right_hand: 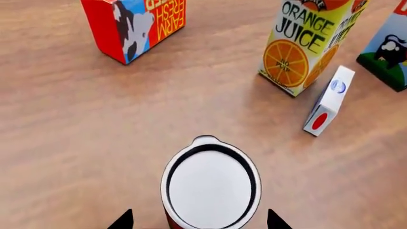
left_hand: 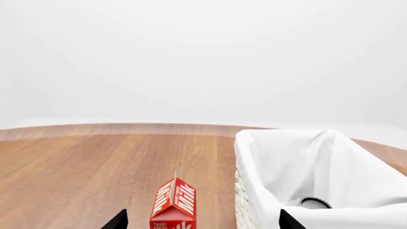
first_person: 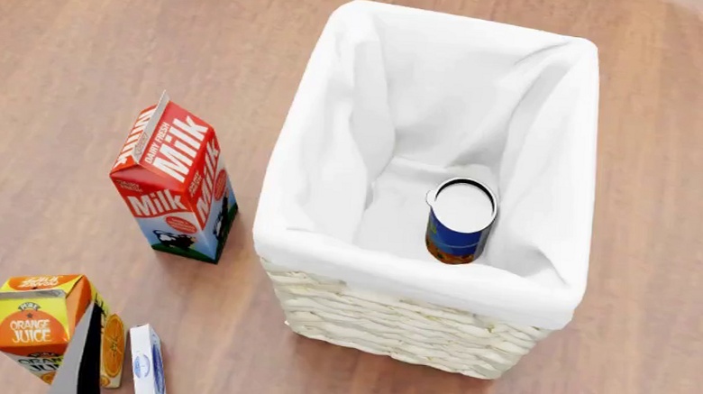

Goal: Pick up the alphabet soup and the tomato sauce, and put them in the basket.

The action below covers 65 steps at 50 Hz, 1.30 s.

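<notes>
the soup can (first_person: 460,221) stands upright inside the basket (first_person: 324,250). the right tool (right_hand: 199,220), spread, straddles the sauce can (right_hand: 210,186) on the bench (right_hand: 76,124); descend centred, then pinch evenly. the left tool (left_hand: 202,220) hangs spread.

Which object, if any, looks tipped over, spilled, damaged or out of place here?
Nothing stands out. The alphabet soup stands upright inside the basket; the milk carton and orange juice carton stand upright on the table, with no spills or damage visible.
</notes>
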Motion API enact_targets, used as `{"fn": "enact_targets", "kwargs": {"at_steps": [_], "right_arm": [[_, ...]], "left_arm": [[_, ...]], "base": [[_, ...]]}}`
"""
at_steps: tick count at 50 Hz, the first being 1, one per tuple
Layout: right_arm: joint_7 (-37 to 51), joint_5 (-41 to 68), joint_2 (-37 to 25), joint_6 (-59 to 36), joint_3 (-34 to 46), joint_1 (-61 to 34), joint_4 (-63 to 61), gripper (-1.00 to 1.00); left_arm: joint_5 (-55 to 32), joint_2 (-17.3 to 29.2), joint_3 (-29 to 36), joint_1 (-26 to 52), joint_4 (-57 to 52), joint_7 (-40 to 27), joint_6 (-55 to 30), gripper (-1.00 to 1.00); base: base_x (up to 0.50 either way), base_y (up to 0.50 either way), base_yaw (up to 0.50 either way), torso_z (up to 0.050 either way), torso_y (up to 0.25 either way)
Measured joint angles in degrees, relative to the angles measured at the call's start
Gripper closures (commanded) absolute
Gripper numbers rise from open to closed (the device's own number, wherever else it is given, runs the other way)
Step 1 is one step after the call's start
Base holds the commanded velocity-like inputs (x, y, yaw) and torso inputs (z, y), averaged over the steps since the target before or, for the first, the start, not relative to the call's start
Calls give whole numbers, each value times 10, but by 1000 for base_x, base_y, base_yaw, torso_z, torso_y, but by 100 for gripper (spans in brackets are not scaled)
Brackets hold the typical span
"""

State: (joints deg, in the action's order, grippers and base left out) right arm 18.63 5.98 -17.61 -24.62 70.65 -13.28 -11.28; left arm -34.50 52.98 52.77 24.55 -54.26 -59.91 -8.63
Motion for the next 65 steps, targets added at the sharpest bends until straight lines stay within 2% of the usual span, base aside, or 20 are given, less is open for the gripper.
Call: {"fn": "enact_targets", "kwargs": {"at_steps": [36, 37, 65], "right_arm": [[-9, 15, 19, 13, -15, -18, 54, -100], [-9, 15, 20, 13, -15, -19, 54, 100], [6, 31, 14, 1, -24, -15, 33, 100]], "left_arm": [[0, 0, 2, 2, 1, 0, 3, -100], [0, 0, 2, 2, 2, 0, 3, -100], [1, -3, 6, 5, 1, 1, -1, -100]], "base": [[0, 0, 0, 0, 0], [0, 0, 0, 0, 0], [0, 0, 0, 0, 0]]}}
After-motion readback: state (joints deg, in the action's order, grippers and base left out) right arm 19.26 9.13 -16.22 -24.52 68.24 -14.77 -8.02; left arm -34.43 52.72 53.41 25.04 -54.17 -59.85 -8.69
